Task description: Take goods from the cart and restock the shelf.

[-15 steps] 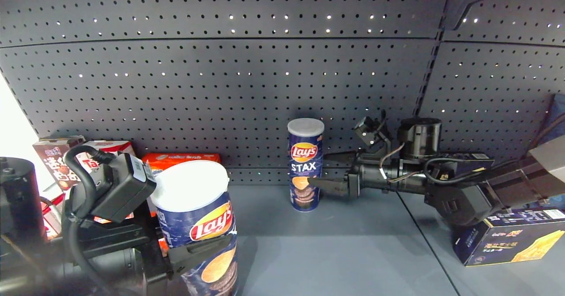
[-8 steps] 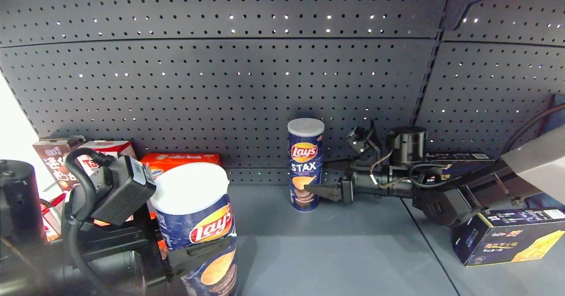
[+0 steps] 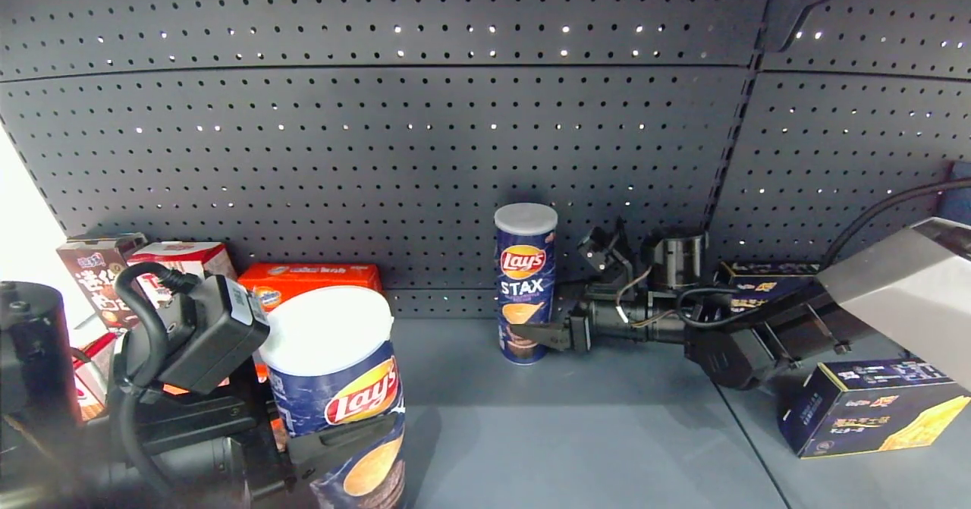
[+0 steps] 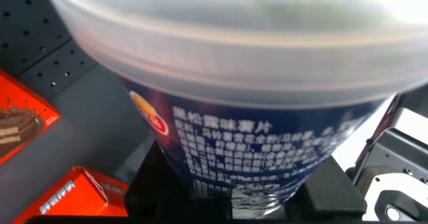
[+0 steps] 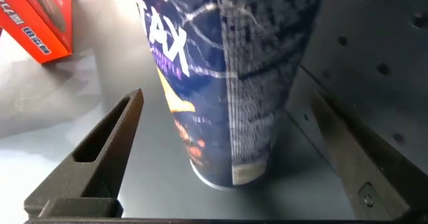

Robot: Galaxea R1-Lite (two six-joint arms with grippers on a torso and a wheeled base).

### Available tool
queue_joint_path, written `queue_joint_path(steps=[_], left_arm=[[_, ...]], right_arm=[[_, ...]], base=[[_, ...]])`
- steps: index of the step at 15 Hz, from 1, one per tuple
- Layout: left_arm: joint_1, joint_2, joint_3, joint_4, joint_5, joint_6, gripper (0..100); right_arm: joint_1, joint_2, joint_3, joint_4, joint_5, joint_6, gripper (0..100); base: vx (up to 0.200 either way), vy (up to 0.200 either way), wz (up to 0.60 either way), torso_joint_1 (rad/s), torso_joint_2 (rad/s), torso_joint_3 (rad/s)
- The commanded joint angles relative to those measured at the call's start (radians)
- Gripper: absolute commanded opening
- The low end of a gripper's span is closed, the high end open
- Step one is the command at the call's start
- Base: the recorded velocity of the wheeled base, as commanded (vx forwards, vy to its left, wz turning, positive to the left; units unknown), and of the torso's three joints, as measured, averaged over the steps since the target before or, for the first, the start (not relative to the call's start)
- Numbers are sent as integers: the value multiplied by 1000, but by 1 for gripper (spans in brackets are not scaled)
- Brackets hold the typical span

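Chip can [image 3: 525,281] upright on shelf [image 3: 592,418], right fingers [image 5: 100,157] straddling it in wrist view

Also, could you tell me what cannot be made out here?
Head view: the base of the held can is cut off by the bottom edge.
Head view: the far finger of the right gripper is hidden behind the standing can.
Head view: the dark boxes are partly covered by the right arm.
Right wrist view: the top of the standing can is cut off by the edge.

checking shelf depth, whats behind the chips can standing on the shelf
The pegboard wall stands behind the can. The patch of wall straight behind it is covered, so anything there can't be seen.
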State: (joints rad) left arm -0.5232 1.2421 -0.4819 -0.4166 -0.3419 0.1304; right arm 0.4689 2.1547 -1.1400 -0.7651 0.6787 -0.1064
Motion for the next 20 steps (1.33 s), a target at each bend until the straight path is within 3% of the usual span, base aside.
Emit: queue_joint_path(steps=[1, 9, 10, 15, 20], left_arm=[[2, -9, 13, -1, 0, 0, 0], [0, -10, 11, -2, 0, 0, 0], [2, -10, 11, -2, 0, 0, 0], [2, -10, 14, -2, 0, 0, 0], [2, -10, 13, -2, 0, 0, 0]], right_arm=[[8, 28, -21, 0, -1, 1, 100], [13, 70, -40, -23, 24, -1, 100], [16, 76, -43, -37, 25, 2, 0], [23, 48, -14, -40, 16, 2, 0], [25, -76, 108, -33, 12, 2, 0]], base=[[0, 0, 0, 0, 0, 0], [0, 0, 0, 0, 0, 0], [0, 0, 0, 0, 0, 0], [0, 0, 0, 0, 0, 0], [0, 0, 0, 0, 0, 0]])
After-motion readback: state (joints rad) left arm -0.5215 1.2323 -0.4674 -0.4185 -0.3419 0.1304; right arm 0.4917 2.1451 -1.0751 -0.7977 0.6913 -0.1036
